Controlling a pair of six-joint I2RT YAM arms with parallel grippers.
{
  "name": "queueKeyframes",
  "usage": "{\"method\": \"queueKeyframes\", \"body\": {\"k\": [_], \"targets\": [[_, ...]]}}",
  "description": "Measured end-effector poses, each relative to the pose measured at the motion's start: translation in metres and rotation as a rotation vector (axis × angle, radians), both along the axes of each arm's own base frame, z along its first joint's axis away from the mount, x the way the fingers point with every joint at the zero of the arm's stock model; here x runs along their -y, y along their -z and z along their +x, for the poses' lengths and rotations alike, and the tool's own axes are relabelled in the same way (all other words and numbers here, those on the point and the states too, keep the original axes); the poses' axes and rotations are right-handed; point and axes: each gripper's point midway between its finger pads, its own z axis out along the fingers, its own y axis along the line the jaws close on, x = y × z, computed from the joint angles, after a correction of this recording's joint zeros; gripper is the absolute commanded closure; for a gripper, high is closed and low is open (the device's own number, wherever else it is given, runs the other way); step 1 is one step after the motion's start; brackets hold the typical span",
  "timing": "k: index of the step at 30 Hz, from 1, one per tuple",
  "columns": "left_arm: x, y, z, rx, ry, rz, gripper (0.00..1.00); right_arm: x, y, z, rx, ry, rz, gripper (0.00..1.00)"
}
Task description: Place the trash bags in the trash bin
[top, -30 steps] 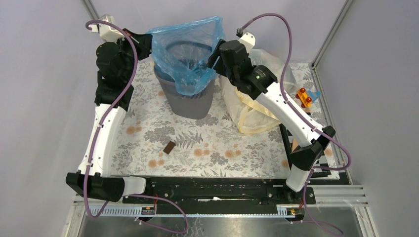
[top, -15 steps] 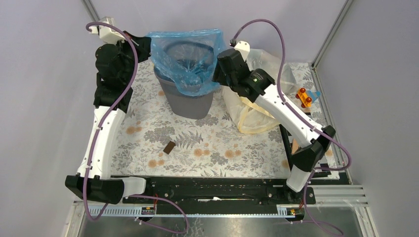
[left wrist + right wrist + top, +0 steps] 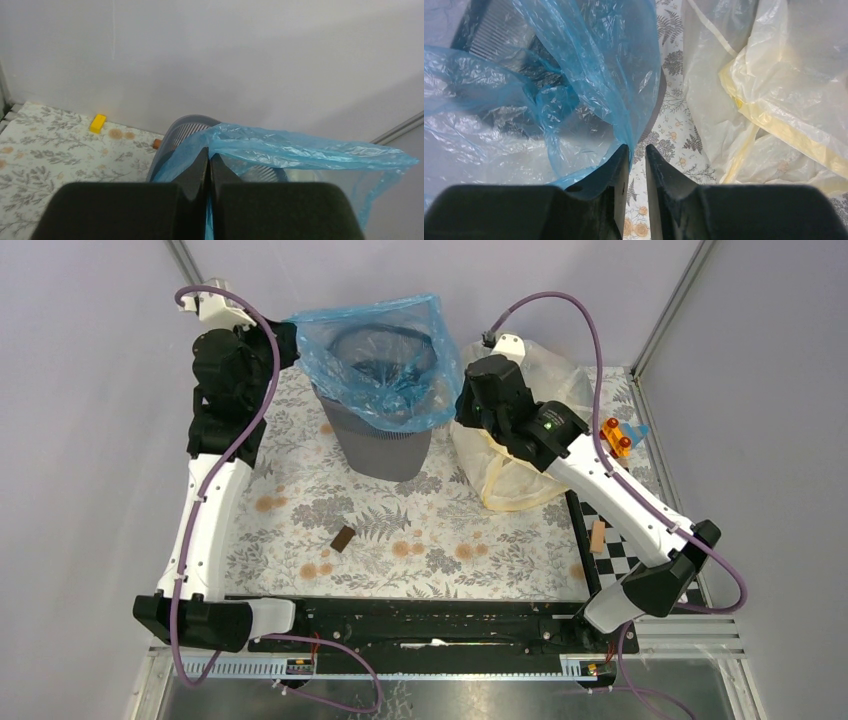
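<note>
Trash bin [image 3: 385, 445] stands at the back of the flowered cloth [image 3: 440, 540], with the blue bag [image 3: 395, 390] draped over its rim. Left gripper [image 3: 208, 157] is clamped tight on the bag's left edge. Right gripper [image 3: 637, 152] sits at the right edge, jaws a narrow slit apart; film brushes one finger, though I can't say it's caught. Best now: get film between those fingers, then draw it down over the rim. Pale yellow bag [image 3: 510, 480] lies beside. No readable writing anywhere.
</note>
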Motion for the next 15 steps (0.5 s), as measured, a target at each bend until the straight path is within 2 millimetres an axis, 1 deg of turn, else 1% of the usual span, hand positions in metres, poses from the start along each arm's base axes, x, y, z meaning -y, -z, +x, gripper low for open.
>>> {"method": "queueKeyframes", "body": {"k": [1,2,3,4,6,8,11,13,15], "targets": [[-0.002,0.002,0.000,-0.008,-0.009,0.004,1.00,-0.001,0.002,0.000,-0.001,-0.006,-0.002,0.75],[-0.005,0.005,0.001,-0.017,-0.017,0.008,1.00,-0.004,0.006,0.000,-0.005,-0.021,-0.002,0.72],[-0.008,0.008,0.001,-0.030,-0.027,0.013,1.00,-0.006,0.009,-0.001,-0.010,-0.035,-0.004,0.66],[-0.010,0.011,0.001,-0.040,-0.033,0.015,1.00,-0.009,0.013,-0.001,-0.015,-0.051,-0.002,0.57],[-0.014,0.016,0.002,-0.057,-0.045,0.020,1.00,-0.015,0.020,-0.003,-0.028,-0.081,0.001,0.48],[-0.018,0.019,0.003,-0.069,-0.053,0.023,1.00,-0.021,0.021,-0.006,-0.033,-0.120,0.011,0.39],[-0.021,0.025,0.004,-0.083,-0.059,0.025,1.00,-0.027,0.016,-0.005,-0.021,-0.140,0.031,0.36],[-0.021,0.030,0.004,-0.099,-0.060,0.027,1.00,-0.028,0.016,-0.005,-0.019,-0.144,0.034,0.39],[-0.022,0.037,0.004,-0.113,-0.061,0.029,1.00,-0.028,0.016,-0.005,-0.020,-0.145,0.035,0.44]]}}
